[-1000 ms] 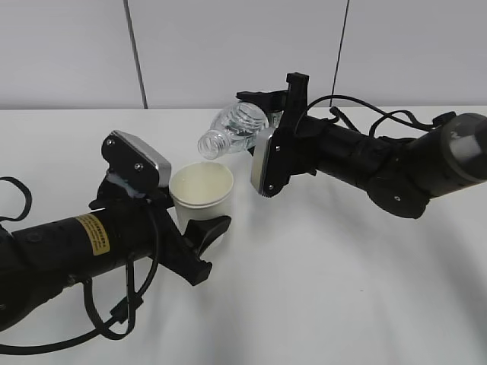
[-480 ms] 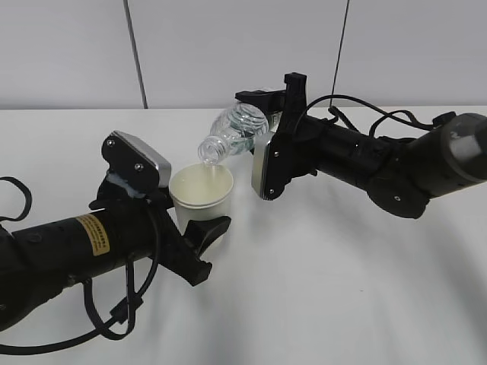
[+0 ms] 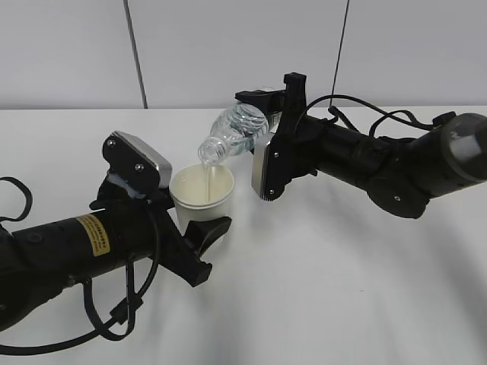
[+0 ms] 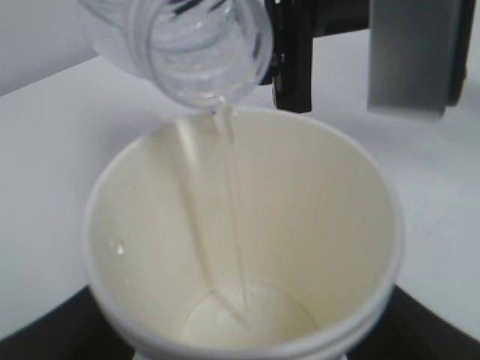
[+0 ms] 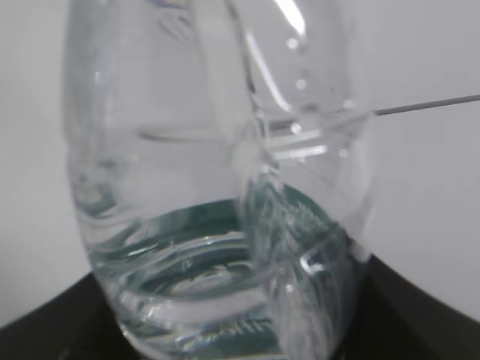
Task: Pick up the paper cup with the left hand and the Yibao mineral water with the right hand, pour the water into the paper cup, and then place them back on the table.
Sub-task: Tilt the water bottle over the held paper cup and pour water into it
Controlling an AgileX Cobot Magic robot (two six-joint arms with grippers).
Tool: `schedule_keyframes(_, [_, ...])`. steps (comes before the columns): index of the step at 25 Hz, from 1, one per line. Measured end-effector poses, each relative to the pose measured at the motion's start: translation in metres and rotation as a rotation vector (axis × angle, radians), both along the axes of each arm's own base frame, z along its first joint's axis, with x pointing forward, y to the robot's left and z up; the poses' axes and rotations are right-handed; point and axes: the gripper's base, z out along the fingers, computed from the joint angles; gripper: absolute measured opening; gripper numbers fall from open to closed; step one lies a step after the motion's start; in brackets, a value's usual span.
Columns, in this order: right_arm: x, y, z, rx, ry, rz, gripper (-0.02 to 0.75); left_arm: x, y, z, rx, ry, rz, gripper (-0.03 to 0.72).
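My left gripper [image 3: 199, 228] is shut on the cream-white paper cup [image 3: 202, 187] and holds it upright. In the left wrist view the cup [image 4: 300, 202] fills the frame, with a little water at its bottom. My right gripper [image 3: 268, 114] is shut on the Yibao mineral water bottle [image 3: 234, 131], tilted with its open mouth down over the cup's rim. A thin stream of water [image 4: 229, 195] runs from the bottle mouth [image 4: 206, 52] into the cup. In the right wrist view the clear bottle [image 5: 217, 187] fills the frame and its green label shows through the water.
The white table [image 3: 342, 289] spreads under both arms. A grey-white wall with dark seams [image 3: 133, 53] stands behind. The left arm's cables [image 3: 114, 312] hang at the lower left, and the right arm's cables [image 3: 365, 114] loop above it.
The bottle has tipped further, its mouth lowering to the cup's rim, and water now streams into the cup. The left arm and the cup have stayed still.
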Motion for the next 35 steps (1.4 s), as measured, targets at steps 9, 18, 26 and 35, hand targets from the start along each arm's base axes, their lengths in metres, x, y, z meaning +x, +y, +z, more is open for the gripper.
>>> schedule_keyframes(9, [0.0001,-0.0001,0.0000,-0.019,-0.018,0.000,0.470,-0.0005,-0.0004,-0.0001,0.003,-0.002,-0.009,0.459])
schedule_keyframes(18, [0.0001,-0.0001,0.0000,-0.027,-0.024,0.000,0.470,-0.0013,-0.0012,-0.0002,0.009,-0.006,-0.025,0.459])
schedule_keyframes(26, [0.0001,-0.0001,0.0000,-0.033,-0.030,0.000,0.470,-0.0017,-0.0015,-0.0002,0.011,-0.008,-0.031,0.459])
schedule_keyframes(35, [0.0001,-0.0001,0.0000,-0.036,-0.033,0.001,0.470,-0.0017,-0.0015,-0.0002,0.011,-0.008,-0.031,0.459])
